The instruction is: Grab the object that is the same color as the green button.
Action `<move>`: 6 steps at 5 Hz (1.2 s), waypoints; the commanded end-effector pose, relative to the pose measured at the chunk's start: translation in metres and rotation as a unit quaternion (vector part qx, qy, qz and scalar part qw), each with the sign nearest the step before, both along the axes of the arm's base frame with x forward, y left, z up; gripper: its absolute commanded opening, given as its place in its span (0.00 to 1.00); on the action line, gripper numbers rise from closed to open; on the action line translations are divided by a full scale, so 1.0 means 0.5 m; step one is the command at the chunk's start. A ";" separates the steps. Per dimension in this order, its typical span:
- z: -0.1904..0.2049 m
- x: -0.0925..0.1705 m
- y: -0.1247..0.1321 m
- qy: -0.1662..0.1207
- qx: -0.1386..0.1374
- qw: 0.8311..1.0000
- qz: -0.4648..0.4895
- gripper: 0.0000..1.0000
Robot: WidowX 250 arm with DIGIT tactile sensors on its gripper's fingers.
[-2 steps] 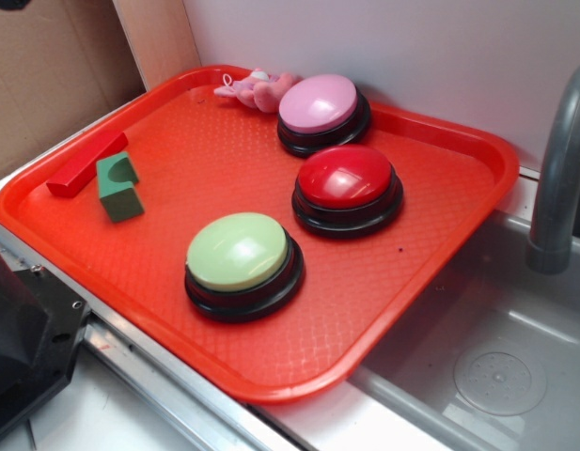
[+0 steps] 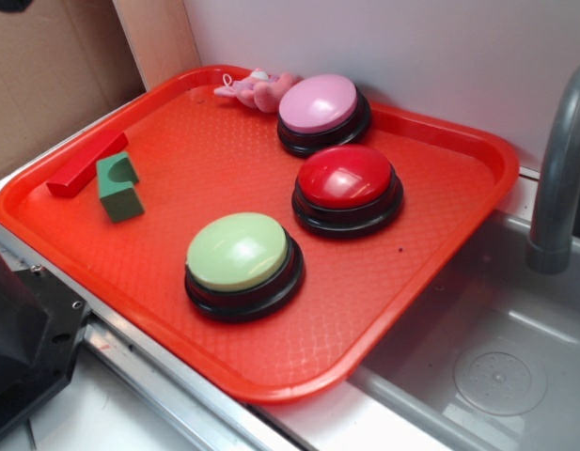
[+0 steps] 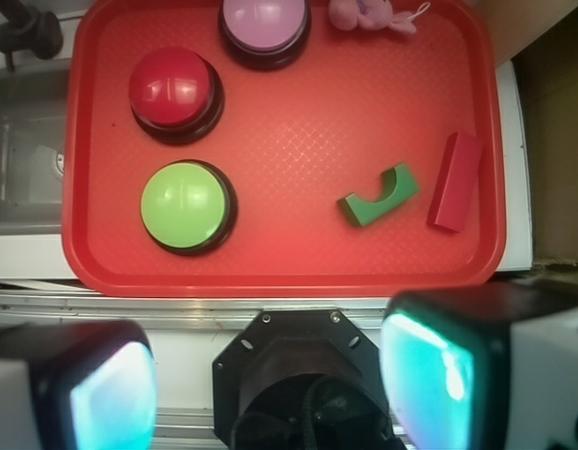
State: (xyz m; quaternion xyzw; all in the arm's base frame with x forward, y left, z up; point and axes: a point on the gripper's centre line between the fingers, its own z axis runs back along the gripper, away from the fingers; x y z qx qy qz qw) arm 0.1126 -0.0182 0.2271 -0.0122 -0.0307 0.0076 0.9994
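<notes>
Green block waits untouched on the tray, ahead and to the right of the tool.

The tool (image 3: 270, 394) hangs back over the bench edge, its pads set wide with nothing between them. The green block (image 3: 380, 196) lies beside the red bar (image 3: 456, 181), well apart from the green button (image 3: 185, 205). It looks rigid, light and smooth-faced; pinching its flat sides, clear of the curved notch, seems safest.
</notes>
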 end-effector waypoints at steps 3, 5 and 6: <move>-0.158 0.032 0.148 -0.028 0.017 0.931 0.363 1.00; -0.255 0.072 0.193 -0.018 0.046 0.886 0.460 1.00; -0.308 0.076 0.213 0.000 0.055 0.879 0.474 1.00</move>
